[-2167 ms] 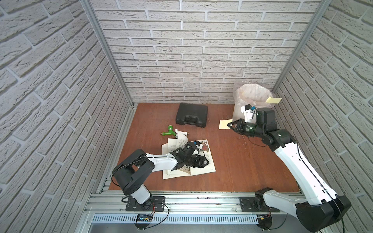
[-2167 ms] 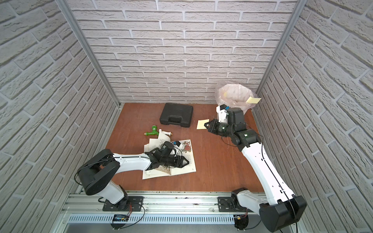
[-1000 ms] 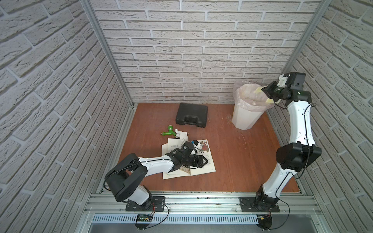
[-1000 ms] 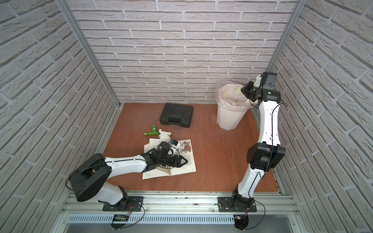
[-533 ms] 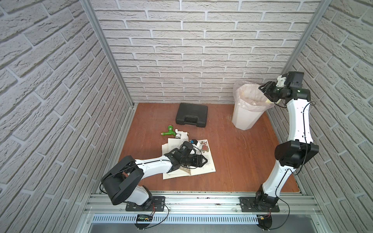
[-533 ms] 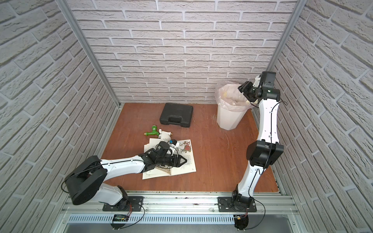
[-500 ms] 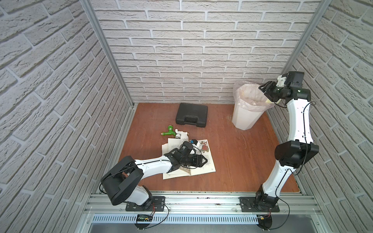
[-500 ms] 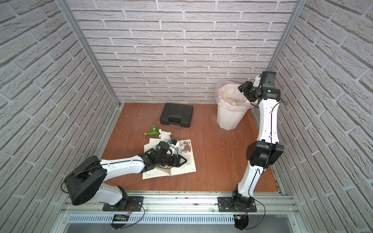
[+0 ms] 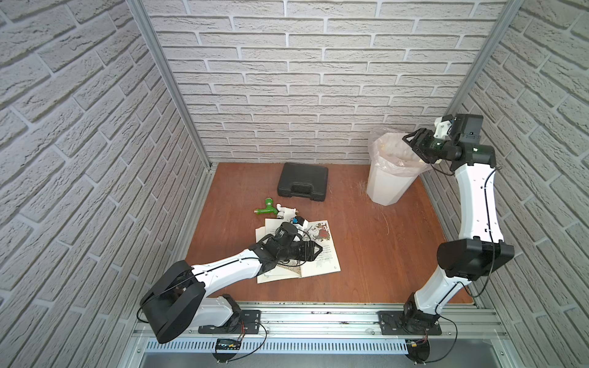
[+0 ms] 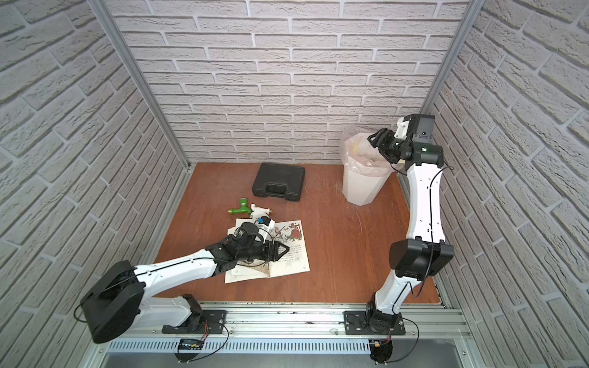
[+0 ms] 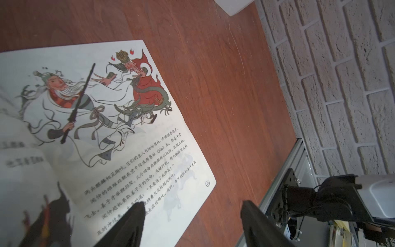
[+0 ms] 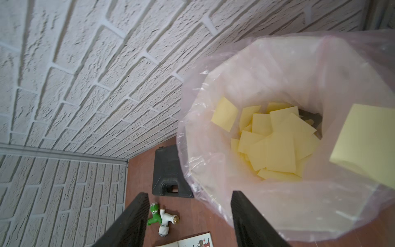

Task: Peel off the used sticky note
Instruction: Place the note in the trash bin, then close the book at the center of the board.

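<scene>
Your right hand (image 9: 411, 144) is hovering released over the bag-lined white plastic bin (image 9: 387, 188). The pale yellow square sticky note (image 12: 367, 145) is sitting at the bin's mouth, clear of that hand. Your left hand (image 11: 192, 203) is hanging released above the open illustrated storybook (image 11: 128, 132) on the desk (image 9: 366, 255).

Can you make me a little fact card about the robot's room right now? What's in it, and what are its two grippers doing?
Left gripper: open, empty, low over the open picture book
Right gripper: open, empty, above the bin
Inside the bin: a pile of yellow sticky notes in a clear bag
Book's picture page: no sticky note showing
Also on the table: black case, green tap, white tap
</scene>
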You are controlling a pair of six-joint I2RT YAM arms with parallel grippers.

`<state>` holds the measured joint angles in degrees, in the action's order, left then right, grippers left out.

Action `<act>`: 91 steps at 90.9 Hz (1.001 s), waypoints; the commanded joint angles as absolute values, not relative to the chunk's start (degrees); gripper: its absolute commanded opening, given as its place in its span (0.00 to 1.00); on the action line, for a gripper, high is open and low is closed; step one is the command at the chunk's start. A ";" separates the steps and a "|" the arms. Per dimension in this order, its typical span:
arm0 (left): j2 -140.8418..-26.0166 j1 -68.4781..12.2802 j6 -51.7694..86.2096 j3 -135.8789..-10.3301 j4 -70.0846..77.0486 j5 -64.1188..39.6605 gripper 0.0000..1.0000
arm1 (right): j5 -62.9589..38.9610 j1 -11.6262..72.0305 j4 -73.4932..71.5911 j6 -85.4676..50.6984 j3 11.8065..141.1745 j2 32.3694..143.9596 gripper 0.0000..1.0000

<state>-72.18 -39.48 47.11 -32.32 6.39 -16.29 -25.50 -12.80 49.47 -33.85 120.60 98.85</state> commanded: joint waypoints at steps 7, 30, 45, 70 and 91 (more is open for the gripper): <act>-64.61 -36.67 45.99 -30.25 1.82 -12.37 0.79 | -26.67 -7.72 42.02 -33.01 109.80 88.77 0.67; -49.80 -28.80 45.56 -27.92 -7.28 -10.38 0.86 | -26.32 0.00 37.60 -32.61 95.68 81.05 0.68; -40.07 -23.39 44.72 -26.71 -15.27 -6.57 0.94 | -25.83 4.19 35.93 -32.19 87.54 78.32 0.70; -31.12 -13.80 45.98 -23.15 -22.41 -3.71 0.98 | -24.96 10.45 31.89 -31.99 73.59 75.68 0.75; -30.49 -6.88 50.69 -16.96 -18.90 -8.80 0.98 | -24.62 13.62 27.89 -33.31 64.23 74.58 0.80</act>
